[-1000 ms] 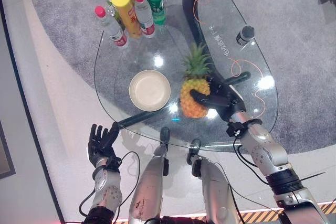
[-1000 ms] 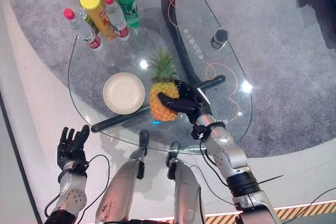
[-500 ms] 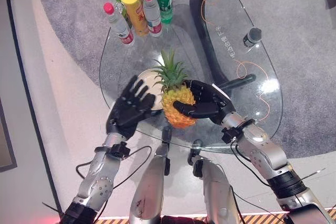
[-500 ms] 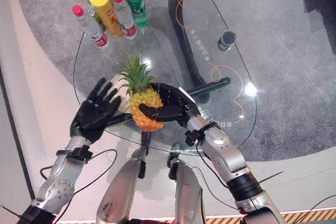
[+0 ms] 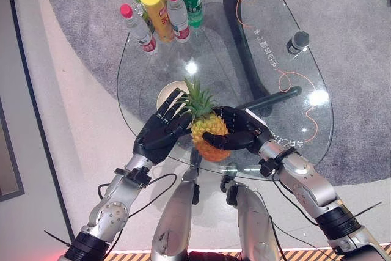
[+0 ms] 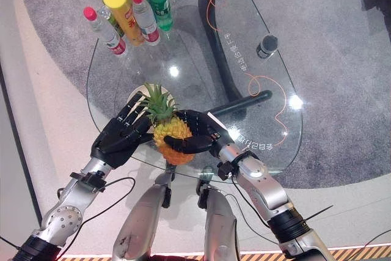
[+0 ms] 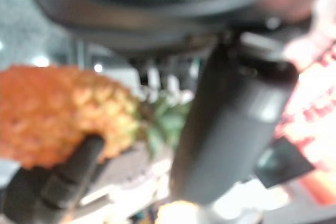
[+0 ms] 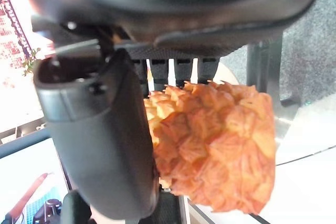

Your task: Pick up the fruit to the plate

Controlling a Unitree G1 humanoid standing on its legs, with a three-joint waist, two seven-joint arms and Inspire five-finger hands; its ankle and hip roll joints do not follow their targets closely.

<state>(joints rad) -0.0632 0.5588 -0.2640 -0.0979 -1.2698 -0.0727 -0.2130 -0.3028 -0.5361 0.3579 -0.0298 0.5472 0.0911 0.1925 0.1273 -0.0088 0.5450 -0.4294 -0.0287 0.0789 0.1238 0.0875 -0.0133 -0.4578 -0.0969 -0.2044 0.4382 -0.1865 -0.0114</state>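
The orange-yellow pineapple with a green leafy crown is held above the near edge of the rounded clear glass table, gripped by the dark right hand, whose fingers and thumb are curled round the fruit's body. The dark left hand is placed at the crown side with fingers fairly straight and spread, seemingly touching leaves; firm contact cannot be confirmed. The round cream plate is mostly hidden behind the left hand and crown, toward the table's left edge.

Risks, as judged: the fruit is carried by one hand on a bumpy, tapering skin, so slip or rotation is likely if the grip loosens during transfer. The spread left hand sits between fruit and plate, so the plate could be nudged or the set-down blocked. A fall near the near edge could send the fruit off the glass. The cluster of plastic bottles with red, yellow and green caps at the far edge is well apart, so low risk.

In the right wrist view the thumb is seen pressed against the pineapple skin, with fingers behind it. In the left wrist view a right-hand finger is seen under the fruit. The eye views give plate, table edge and bottles.
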